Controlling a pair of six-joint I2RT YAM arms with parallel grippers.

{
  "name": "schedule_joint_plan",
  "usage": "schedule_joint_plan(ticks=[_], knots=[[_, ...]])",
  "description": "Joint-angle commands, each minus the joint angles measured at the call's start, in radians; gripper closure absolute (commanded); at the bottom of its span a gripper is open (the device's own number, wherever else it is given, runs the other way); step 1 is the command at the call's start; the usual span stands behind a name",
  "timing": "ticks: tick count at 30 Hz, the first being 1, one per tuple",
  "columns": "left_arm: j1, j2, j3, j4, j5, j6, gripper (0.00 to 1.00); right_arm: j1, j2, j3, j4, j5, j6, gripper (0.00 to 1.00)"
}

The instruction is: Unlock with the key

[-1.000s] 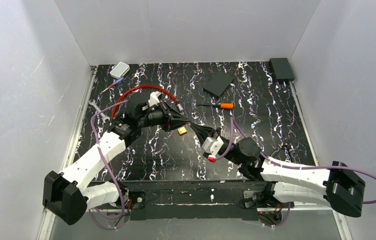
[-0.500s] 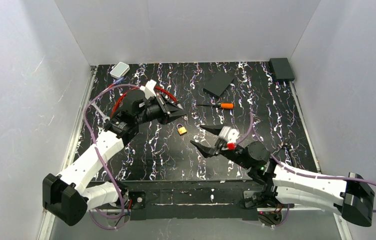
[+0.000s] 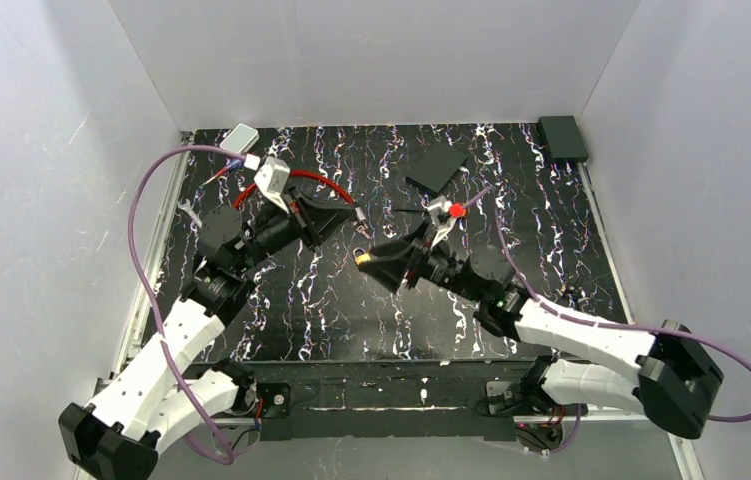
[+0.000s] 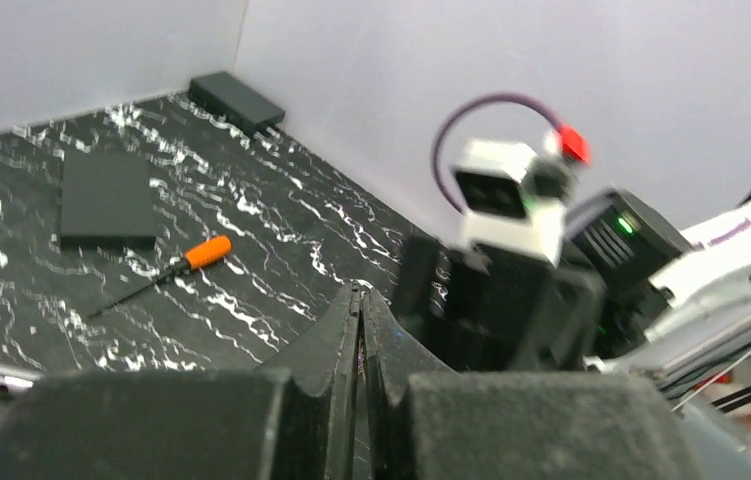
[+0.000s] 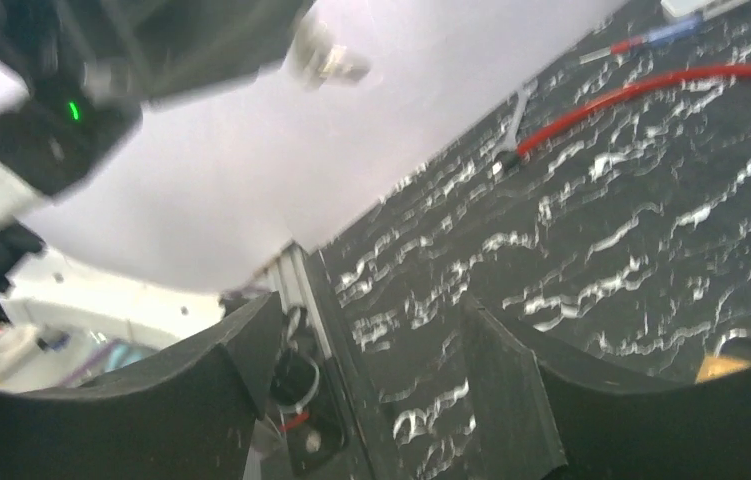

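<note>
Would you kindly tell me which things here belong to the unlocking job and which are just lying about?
Job: key, seemingly the silvery bit pinched in the shut left gripper; brass padlock; open right gripper beside it.
Lying about: red cable lock; orange screwdriver; flat black pad; black box; white case.

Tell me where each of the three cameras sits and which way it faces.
Top external: above and behind the bases, looking down on the table; left arm and right arm show, left gripper and right gripper close together mid-table.
Left wrist: faces the far right corner; own shut fingers at the bottom, right arm ahead.
Right wrist: faces the table's left edge; own open fingers at the bottom.
Shared: top and left wrist both show the orange-handled screwdriver; top and right wrist the red cable.
</note>
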Motion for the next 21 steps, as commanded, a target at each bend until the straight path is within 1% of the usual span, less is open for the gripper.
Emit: schedule_joint_plan(ticks=[1, 3, 6, 11, 14, 17, 21], knots=[[-0.004, -0.083, -0.059, 0.213, 0.139, 0.180, 1.00, -0.153, 0.095, -0.005, 0.452, -0.310, 0.270, 0.26], [-0.004, -0.119, -0.059, 0.214, 0.148, 0.228, 1.00, -0.185, 0.140, 0.017, 0.536, -0.375, 0.318, 0.26], [-0.004, -0.148, -0.061, 0.212, 0.141, 0.246, 1.00, -0.191, 0.166, 0.072, 0.539, -0.421, 0.288, 0.26], [-0.004, -0.128, -0.047, 0.212, 0.171, 0.166, 1.00, -0.191, 0.136, 0.137, 0.489, -0.464, 0.184, 0.27], [-0.004, -0.115, -0.043, 0.217, 0.153, 0.104, 1.00, -0.191, 0.099, 0.164, 0.423, -0.482, 0.121, 0.27], [-0.006, -0.109, -0.047, 0.231, 0.138, 0.054, 1.00, -0.191, 0.074, 0.190, 0.335, -0.467, 0.064, 0.28], [-0.009, -0.098, -0.063, 0.253, 0.104, 0.011, 1.00, -0.191, 0.062, 0.193, 0.282, -0.417, 0.021, 0.28]])
